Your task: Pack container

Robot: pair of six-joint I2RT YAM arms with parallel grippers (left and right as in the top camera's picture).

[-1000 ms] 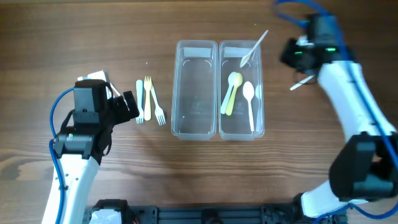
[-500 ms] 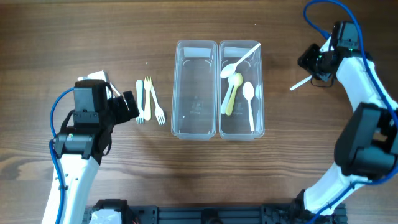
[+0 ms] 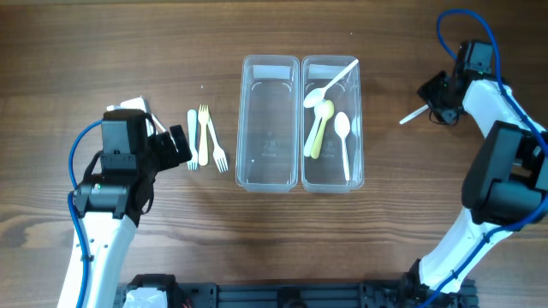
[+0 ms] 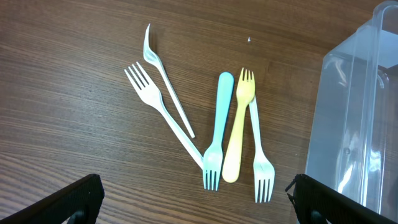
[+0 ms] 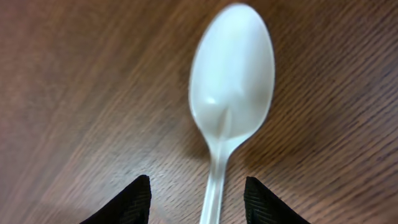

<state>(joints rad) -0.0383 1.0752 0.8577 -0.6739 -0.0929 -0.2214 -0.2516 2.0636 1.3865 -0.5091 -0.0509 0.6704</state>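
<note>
Overhead, the right bin (image 3: pixel 360 120) holds four spoons (image 3: pixel 318 128), forks (image 3: pixel 205 137) lie at 9 o'clock of the left bin (image 3: pixel 270 128) by the left gripper (image 3: pixel 184 145), and a loose spoon (image 3: pixel 412 114) lies at 3 o'clock by the right gripper (image 3: pixel 432 98); left wrist, the fingers (image 4: pixel 68 199) are spread wide below five forks; right wrist, the fingertips (image 5: pixel 134 199) are parted either side of the spoon's handle.

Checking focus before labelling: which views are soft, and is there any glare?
Right wrist: soft throughout, with the white spoon and table both blurred at close range. Left wrist: sharp, with the blue fork and wood grain crisp, and pale reflections on the clear container. Overhead: sharp and evenly lit, with only faint shadows.
</note>
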